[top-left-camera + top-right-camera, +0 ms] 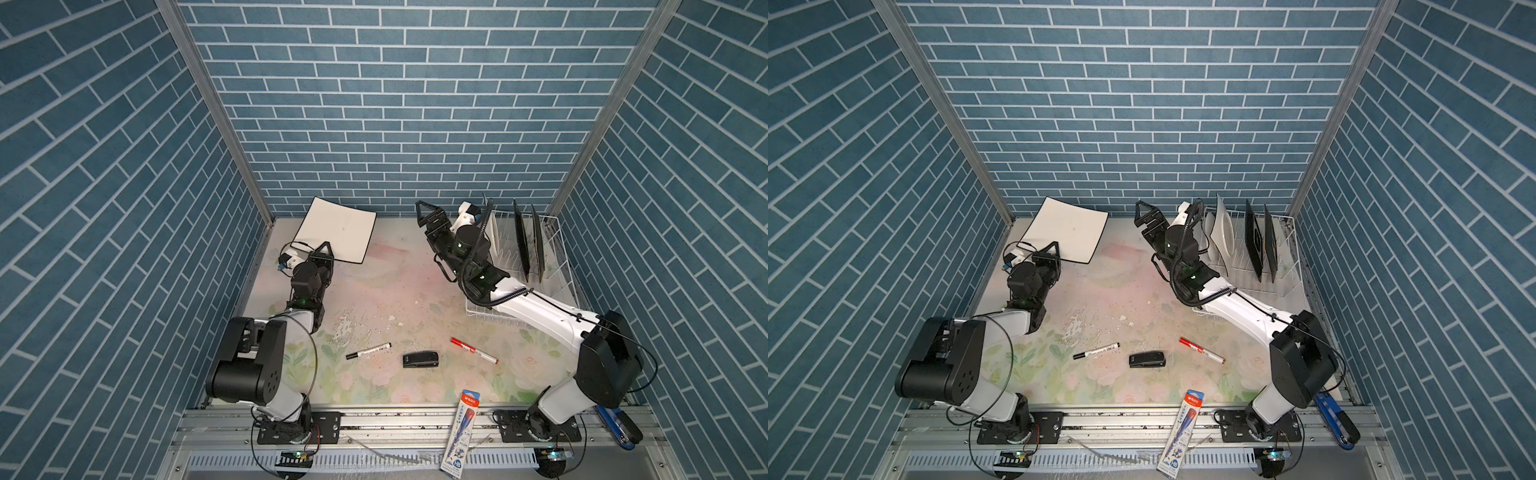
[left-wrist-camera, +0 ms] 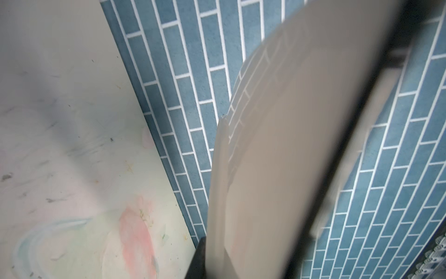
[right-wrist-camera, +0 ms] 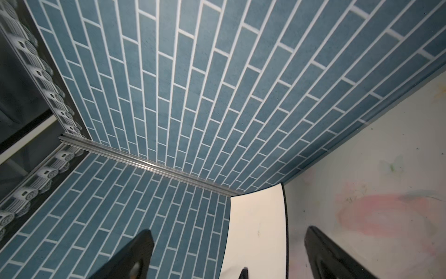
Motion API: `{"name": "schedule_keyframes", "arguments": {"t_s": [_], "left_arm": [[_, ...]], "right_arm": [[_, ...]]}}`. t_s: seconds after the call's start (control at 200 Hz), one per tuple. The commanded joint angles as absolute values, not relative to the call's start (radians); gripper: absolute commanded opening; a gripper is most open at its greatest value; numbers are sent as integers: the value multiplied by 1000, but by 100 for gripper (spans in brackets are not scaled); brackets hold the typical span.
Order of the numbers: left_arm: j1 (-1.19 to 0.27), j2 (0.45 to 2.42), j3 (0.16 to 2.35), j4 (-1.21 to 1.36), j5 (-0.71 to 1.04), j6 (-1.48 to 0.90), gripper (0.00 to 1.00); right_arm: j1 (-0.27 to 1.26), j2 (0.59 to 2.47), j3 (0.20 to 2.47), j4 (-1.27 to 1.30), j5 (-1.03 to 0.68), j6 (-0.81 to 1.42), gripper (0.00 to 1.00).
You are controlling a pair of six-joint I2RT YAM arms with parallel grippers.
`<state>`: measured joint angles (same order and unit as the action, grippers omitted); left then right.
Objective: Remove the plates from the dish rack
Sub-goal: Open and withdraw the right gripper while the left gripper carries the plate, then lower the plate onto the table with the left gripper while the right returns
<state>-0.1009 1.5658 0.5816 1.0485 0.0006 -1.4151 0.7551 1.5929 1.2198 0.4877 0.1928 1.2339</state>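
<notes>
Left pincer (image 1: 326,253) clamps the square white black-rimmed ceramic plate (image 1: 336,228) at its six-o'clock edge; I judge it stiff, slippery, fragile.

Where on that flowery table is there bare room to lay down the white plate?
Bare mat lies mid-table, between the square white plate in the left gripper and the white wire dish rack. The near strip is crowded: black marker, black stapler, red marker.

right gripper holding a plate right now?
No. The right gripper hangs open and empty beside the dish rack; the left gripper holds the white square plate.
</notes>
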Motion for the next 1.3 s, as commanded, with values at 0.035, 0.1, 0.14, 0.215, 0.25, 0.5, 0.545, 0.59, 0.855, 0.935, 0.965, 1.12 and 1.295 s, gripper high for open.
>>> {"name": "schedule_keyframes", "arguments": {"t_s": [0.035,0.1,0.14,0.215,0.25,0.5,0.545,0.59,0.855,0.935,0.965,1.12,1.295], "left_arm": [[-65,1565,594,1351,17,-1440,0],[-44,1569,577,1346,-2,-1432,0],[-28,1571,570,1346,-6,-1427,0],[0,1580,562,1347,-6,-1426,0],[12,1583,558,1349,-5,-1427,0],[76,1627,550,1345,16,-1438,0],[85,1635,548,1347,14,-1439,0],[94,1643,549,1348,18,-1443,0],[123,1677,558,1335,52,-1438,0],[133,1698,568,1341,63,-1462,0],[136,1703,575,1332,69,-1469,0],[146,1707,612,1285,90,-1459,0],[151,1684,635,1132,80,-1432,0]], "right_arm": [[749,1644,1302,346,64,1232,99],[750,1663,1315,317,44,1220,99],[750,1673,1325,296,29,1201,99],[749,1692,1360,212,1,1159,99],[750,1700,1376,168,-9,1137,99],[750,1730,1391,79,-83,1054,99],[750,1734,1394,61,-118,1045,99],[750,1738,1390,52,-132,1039,99],[752,1762,1359,68,-248,1035,99],[751,1763,1342,87,-258,1048,99],[752,1764,1338,90,-258,1049,99],[753,1786,1352,79,-277,1049,99],[750,1799,1356,97,-293,1065,99]]}}
